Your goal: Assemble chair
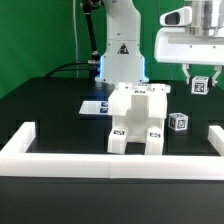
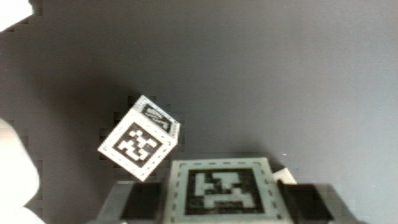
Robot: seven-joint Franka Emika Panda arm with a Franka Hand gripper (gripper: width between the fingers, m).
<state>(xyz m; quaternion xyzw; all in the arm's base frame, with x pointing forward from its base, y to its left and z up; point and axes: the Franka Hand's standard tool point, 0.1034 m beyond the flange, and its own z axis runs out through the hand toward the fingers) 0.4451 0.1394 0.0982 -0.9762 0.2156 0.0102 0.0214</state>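
One part-built white chair (image 1: 135, 122) stands mid-surface (image 1: 50, 112), near the low border wall (image 1: 110, 162). A loose tagged cube (image 1: 178, 121) sits just beside it, toward the exterior view's right. Above hangs the raised hand (image 1: 201, 79), clenched on a second tagged cube (image 1: 200, 87).

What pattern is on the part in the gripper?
The part carries a black-and-white square tag; clearest in wrist view.
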